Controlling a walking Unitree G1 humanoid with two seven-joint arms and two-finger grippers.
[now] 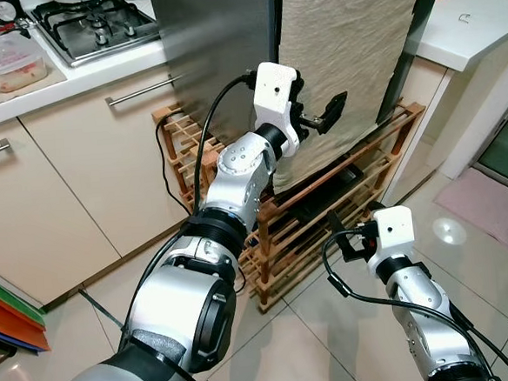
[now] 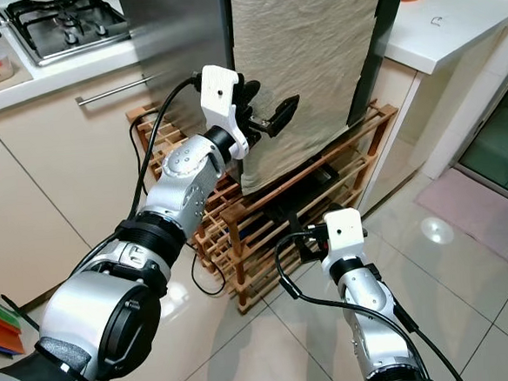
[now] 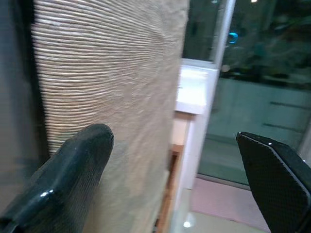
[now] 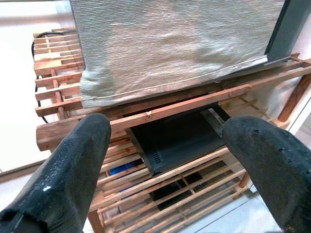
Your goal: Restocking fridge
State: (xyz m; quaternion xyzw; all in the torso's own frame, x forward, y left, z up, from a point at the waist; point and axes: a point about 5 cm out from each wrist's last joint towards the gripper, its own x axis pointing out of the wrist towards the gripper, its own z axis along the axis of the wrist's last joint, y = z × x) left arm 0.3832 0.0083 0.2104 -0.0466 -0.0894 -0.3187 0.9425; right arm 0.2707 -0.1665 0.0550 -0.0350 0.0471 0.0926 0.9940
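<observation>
A grey steel fridge (image 1: 218,53) stands on a wooden slatted rack (image 1: 383,160). A beige cloth (image 1: 348,44) hangs over the fridge's front. My left gripper (image 1: 316,106) is raised at the cloth's left edge, by the fridge's corner. It is open, one finger (image 3: 73,179) close against the cloth, and it holds nothing. My right gripper (image 4: 165,141) hangs low in front of the rack. It is open and empty, and it points at a black box (image 4: 180,136) on a rack shelf.
Left of the fridge, a counter (image 1: 55,82) carries a gas hob (image 1: 94,27) and a plastic container (image 1: 10,64) over cream cabinets (image 1: 44,188). A black cable (image 1: 163,162) runs down the rack's side. A white counter (image 1: 477,18) is on the right, with a pink mat (image 1: 499,208) on the tiled floor.
</observation>
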